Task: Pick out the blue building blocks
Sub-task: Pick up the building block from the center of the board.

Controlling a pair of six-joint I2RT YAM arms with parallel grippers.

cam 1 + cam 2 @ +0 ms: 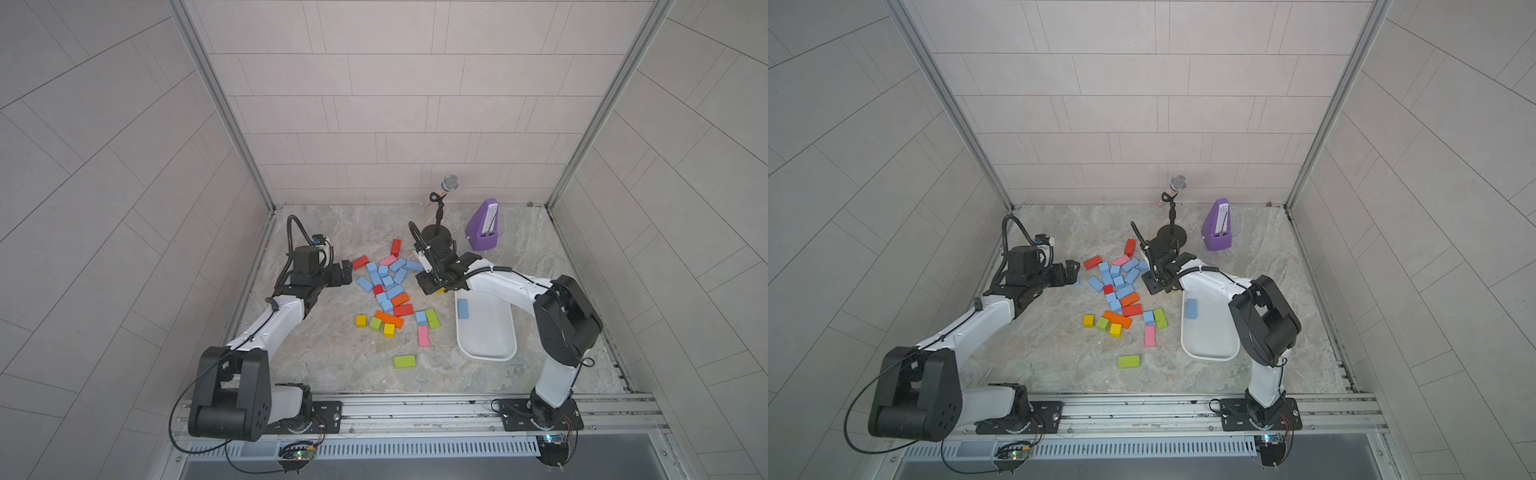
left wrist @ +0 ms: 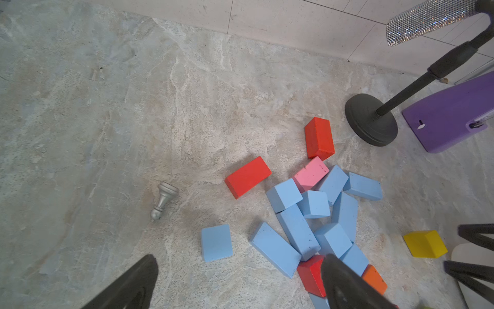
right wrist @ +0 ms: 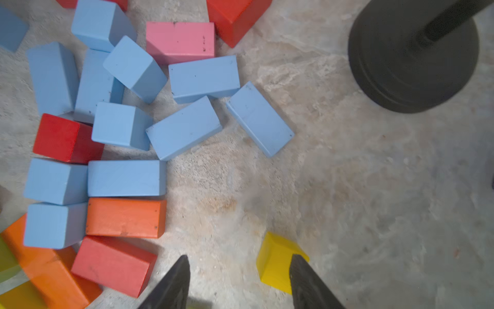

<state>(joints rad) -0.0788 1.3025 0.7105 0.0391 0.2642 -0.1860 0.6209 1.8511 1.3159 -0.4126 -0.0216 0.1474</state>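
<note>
The blue building blocks [image 1: 384, 282] are matte, sharp-edged little cubes and oblong bricks in sky blue. Most are heaped mid-table between the two arms, on a mottled stone-look tabletop [image 1: 332, 365]. Their long axes run every way: some lie near-to-far, several sit skewed on the diagonal, and a few rest on their neighbours. Other coloured blocks [image 1: 390, 319] of the same make, red, pink, orange, yellow and green, are mixed through the heap and trail toward the near side.

One blue brick [image 1: 462, 308] lies flat by itself at the far end of a smooth white oblong tray [image 1: 486, 345] with rounded corners, right of the heap. Its long axis runs near-to-far, along the tray's. Another flat blue block [image 2: 216, 242] sits apart at the heap's left edge, close by the left gripper [image 2: 238, 282], whose black tapered jaws are spread wide with nothing between them.

The right gripper [image 3: 239, 267] hangs at the heap's right edge, jaws partly apart and empty, with a yellow cube [image 3: 278, 262] just beside one finger.

Far right stands a purple pyramid-shaped metronome [image 1: 482, 226]. Beside it is a sparkly microphone [image 1: 450, 183] on a black round-based stand. A small silver chess pawn [image 2: 164, 200] lies on its side left of the heap.
</note>
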